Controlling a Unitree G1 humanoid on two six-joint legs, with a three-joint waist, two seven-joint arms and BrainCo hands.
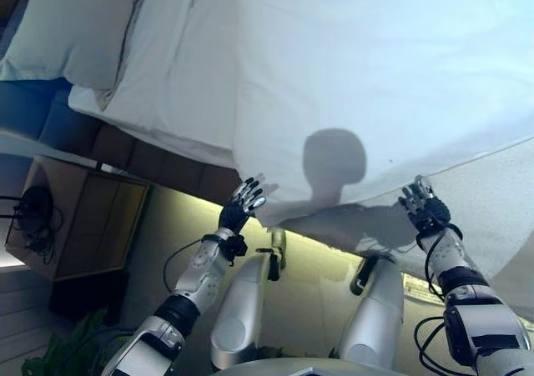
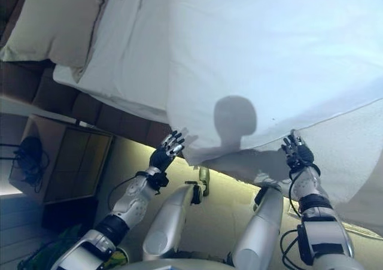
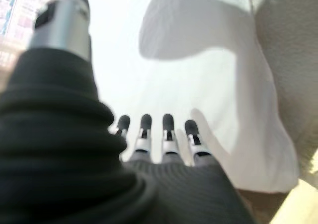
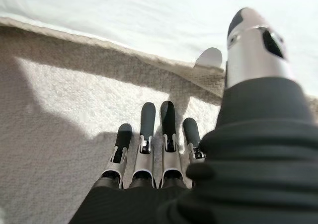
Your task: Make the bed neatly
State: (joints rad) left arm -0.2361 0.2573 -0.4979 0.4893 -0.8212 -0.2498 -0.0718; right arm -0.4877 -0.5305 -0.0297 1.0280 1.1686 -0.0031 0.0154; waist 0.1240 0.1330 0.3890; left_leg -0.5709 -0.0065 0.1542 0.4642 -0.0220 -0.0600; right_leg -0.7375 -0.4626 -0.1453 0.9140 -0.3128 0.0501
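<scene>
A white duvet (image 1: 375, 76) covers most of the bed, its near edge hanging over the side. A textured cream blanket (image 1: 492, 201) lies under it at the right. A pillow (image 1: 75, 26) lies at the head of the bed on the white sheet (image 1: 175, 84). My left hand (image 1: 242, 203) is open, fingers straight, at the duvet's near corner; it also shows in the left wrist view (image 3: 159, 139). My right hand (image 1: 424, 205) is open, fingers pointing down over the blanket just below the duvet's hem (image 4: 99, 47), as the right wrist view (image 4: 154, 139) shows.
A brown padded headboard (image 1: 158, 163) runs along the left of the bed. A wooden nightstand (image 1: 83, 218) stands beside it with a dark object (image 1: 33, 209) on top. A green plant (image 1: 67, 351) shows at the lower left.
</scene>
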